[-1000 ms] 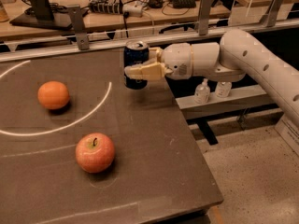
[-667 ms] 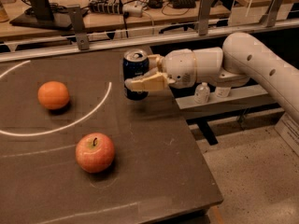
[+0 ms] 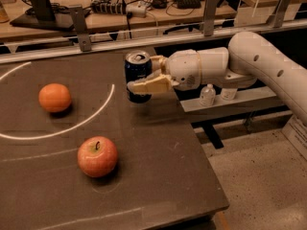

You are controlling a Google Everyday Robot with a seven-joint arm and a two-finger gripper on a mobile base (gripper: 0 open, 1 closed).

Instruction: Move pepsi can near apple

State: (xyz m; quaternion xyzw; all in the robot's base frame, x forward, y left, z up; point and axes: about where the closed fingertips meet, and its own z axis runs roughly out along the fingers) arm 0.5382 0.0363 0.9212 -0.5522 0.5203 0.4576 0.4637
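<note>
The pepsi can (image 3: 137,70) is dark navy with a silver top and stands upright, held at the right part of the dark table. My gripper (image 3: 144,76) reaches in from the right on a white arm and is shut on the can, one beige finger (image 3: 149,85) across its front. The apple (image 3: 97,156), red-orange with a short dark stem, sits on the table well to the front left of the can.
A plain orange fruit (image 3: 55,97) sits at the left inside a white curved line on the table (image 3: 158,176). The table's right edge runs just below the gripper. A metal rail (image 3: 115,40) and a cluttered bench lie behind. Floor is at right.
The gripper has carried the can a little toward the front of the table. The apple and the orange have not moved.
</note>
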